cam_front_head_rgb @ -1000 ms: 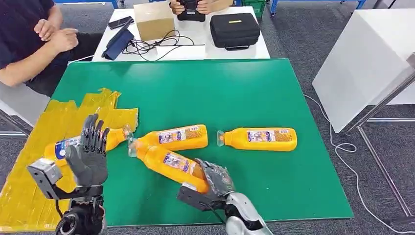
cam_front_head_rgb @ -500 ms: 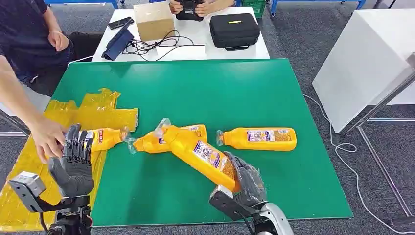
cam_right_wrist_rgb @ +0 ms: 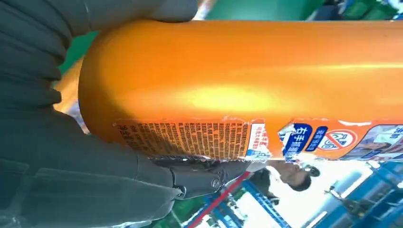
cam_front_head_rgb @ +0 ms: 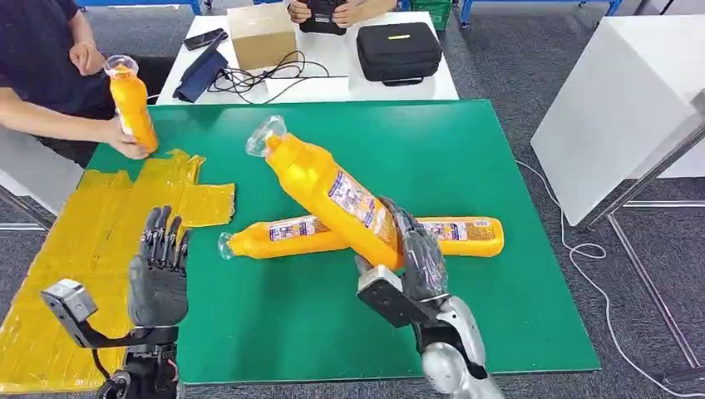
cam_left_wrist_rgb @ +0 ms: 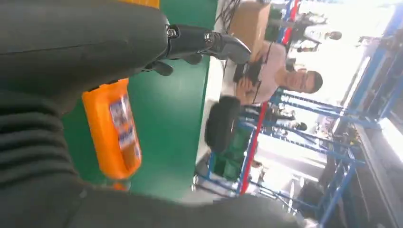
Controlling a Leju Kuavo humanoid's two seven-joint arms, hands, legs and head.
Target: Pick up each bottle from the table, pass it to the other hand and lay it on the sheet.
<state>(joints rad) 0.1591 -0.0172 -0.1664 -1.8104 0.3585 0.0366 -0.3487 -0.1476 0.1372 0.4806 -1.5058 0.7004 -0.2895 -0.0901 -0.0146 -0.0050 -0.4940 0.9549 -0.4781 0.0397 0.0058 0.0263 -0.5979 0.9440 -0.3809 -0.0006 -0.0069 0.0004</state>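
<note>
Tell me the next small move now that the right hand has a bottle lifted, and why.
Probably swing the right hand leftward so the raised bottle reaches the left hand. The right hand grips the bottle's base with its cap end tilted up over the green table, while the left hand's fingers are spread and hold nothing.

Orange bottle (cam_front_head_rgb: 332,191) held tilted; two bottles (cam_front_head_rgb: 283,237) lie on table.

Orange bottles (cam_front_head_rgb: 332,187) with blue-and-white printed labels, a green tabletop (cam_front_head_rgb: 465,150), a crinkled yellow sheet (cam_front_head_rgb: 83,241), dark grey hands (cam_front_head_rgb: 158,270), a black case (cam_front_head_rgb: 399,50).
</note>
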